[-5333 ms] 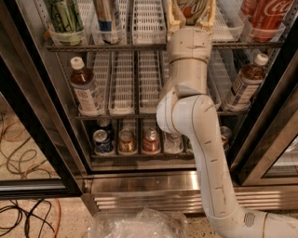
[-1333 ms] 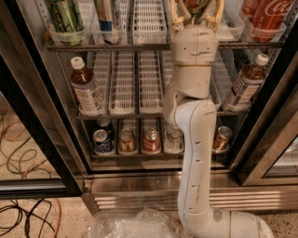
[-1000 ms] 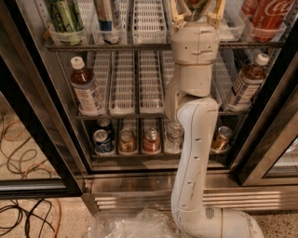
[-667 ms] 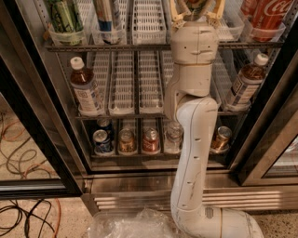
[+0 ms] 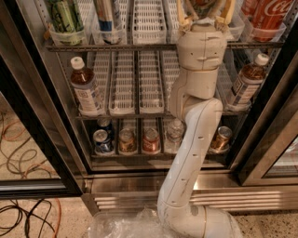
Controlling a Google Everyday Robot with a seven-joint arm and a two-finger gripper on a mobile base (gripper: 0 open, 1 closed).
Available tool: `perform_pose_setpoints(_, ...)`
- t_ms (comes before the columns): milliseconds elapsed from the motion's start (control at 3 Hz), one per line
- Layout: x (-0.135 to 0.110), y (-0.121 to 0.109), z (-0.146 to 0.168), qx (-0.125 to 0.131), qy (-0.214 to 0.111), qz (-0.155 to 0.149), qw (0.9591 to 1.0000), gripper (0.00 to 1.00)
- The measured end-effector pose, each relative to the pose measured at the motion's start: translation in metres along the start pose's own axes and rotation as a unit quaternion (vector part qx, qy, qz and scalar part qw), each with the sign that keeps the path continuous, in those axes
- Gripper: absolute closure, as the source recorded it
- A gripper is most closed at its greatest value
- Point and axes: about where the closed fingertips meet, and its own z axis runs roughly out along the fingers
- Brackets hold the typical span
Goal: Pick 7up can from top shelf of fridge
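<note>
the 7up can [image 5: 201, 4] was held upright off the top shelf [image 5: 116, 47] of the fridge [image 5: 139, 193], long axis vertical. only its lower end showed, the rest out of view above. the gripper [image 5: 205, 10] sat at that lower end, with the can inside its span just above the cream arm [image 5: 191, 139]. whether it clamped the can or stood clear of it could not be told. a red coca-cola can [image 5: 271, 16] stood toward the view's right. white lane trays [image 5: 148, 21], a blue-and-silver can [image 5: 108, 16] and a dark green can [image 5: 65, 16] stood toward the left. the rack below held brown bottles [image 5: 86, 86] and the lowest held small cans [image 5: 125, 140]. crumpled plastic [image 5: 123, 225] lay before the steel base, and cables [image 5: 18, 139] trailed over the speckled floor [image 5: 70, 214].
</note>
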Motion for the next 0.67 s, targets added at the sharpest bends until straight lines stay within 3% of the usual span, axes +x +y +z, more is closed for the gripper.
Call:
perform_pose_setpoints(333,-0.0284,-0.0149,-0.0309,-0.028,-0.012,-0.015,0.9994,1.00)
perform_pose_setpoints(667,-0.0284,-0.0148,-0.0308,-0.028,-0.012,-0.015,0.9994,1.00)
